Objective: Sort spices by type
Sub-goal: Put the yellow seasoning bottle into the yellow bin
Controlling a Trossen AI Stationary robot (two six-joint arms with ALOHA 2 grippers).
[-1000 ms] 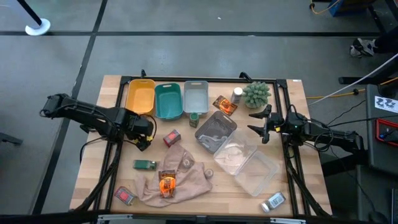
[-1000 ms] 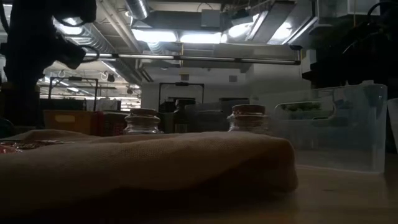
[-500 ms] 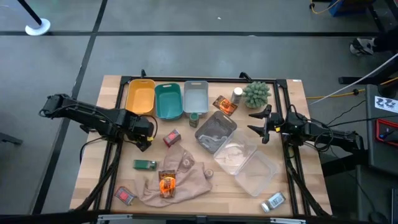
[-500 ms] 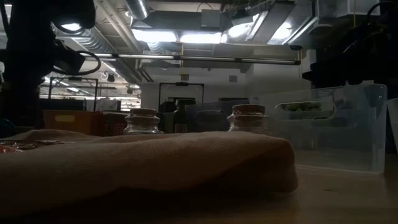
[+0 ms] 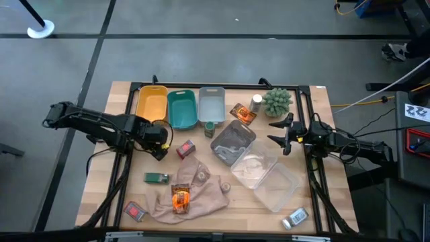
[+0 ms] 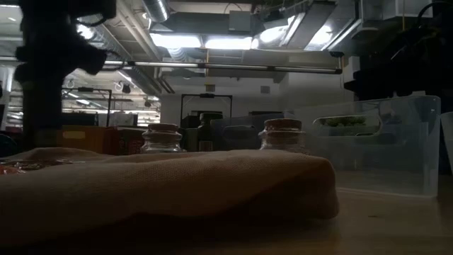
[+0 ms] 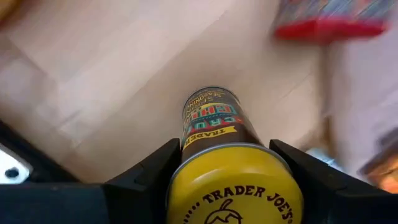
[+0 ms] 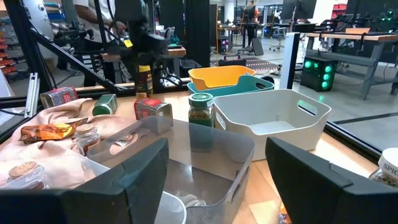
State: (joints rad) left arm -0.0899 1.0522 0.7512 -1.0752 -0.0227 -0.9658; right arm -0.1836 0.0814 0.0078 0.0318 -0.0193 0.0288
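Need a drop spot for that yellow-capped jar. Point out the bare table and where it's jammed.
The left claw holds the yellow-capped jar. Bare wood lies between the yellow bin and the green box, and along the front edge between the beige cloth and the silver-labelled jar. It is crowded around the grey bin and clear tub.

The yellow jar (image 7: pixel 233 165) is cut off at the picture's edge, so its whole lid does not show. Beyond the jar, a red packet (image 7: pixel 329 22) is blurred and also cut off. Past the beige cloth (image 6: pixel 163 188), everything is too dark to tell.
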